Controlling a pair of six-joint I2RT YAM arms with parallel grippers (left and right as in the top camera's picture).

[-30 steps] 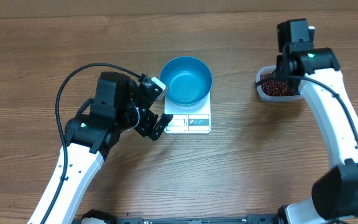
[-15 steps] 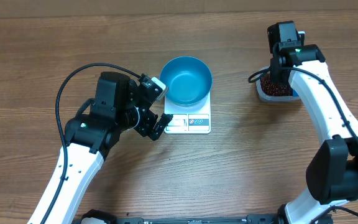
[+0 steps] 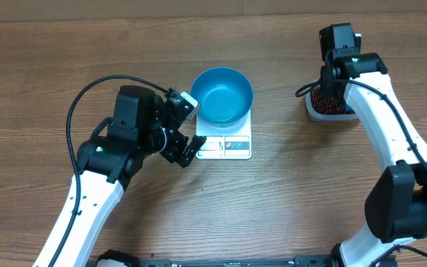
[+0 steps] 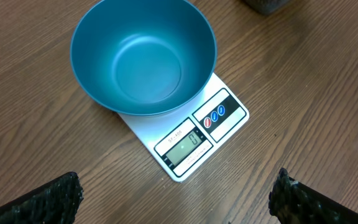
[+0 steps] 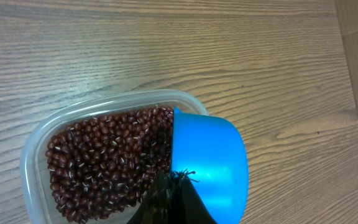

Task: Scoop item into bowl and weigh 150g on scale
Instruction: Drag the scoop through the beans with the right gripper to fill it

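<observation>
Starting at the right gripper (image 5: 174, 186), we see its dark fingers pressed together on the near edge of the blue scoop (image 5: 209, 163); the handle itself is hidden under them. The scoop hangs tilted over the right end of the clear plastic tub (image 5: 32, 148), its rounded back toward the wrist camera and its rim down against the red-brown beans (image 5: 104, 163). The beans fill the tub as a loose heap, and every bean we can see lies inside it. From overhead the tub stands at the far right of the wooden tabletop (image 3: 288, 200), well apart from the scale.

The left gripper (image 3: 187, 127) stands spread wide with nothing between its fingers, hovering just beside the left edge of the white kitchen scale (image 4: 224, 113). In its wrist view the two finger pads frame the lower corners, with bare wood between them. The teal-blue bowl (image 4: 145, 65) sits upright on the scale, overhanging the back of the platform and leaving the display and the small round buttons uncovered at the front. The bowl's inside shows only smooth blue. The display appears to show a zero, though it is small.
</observation>
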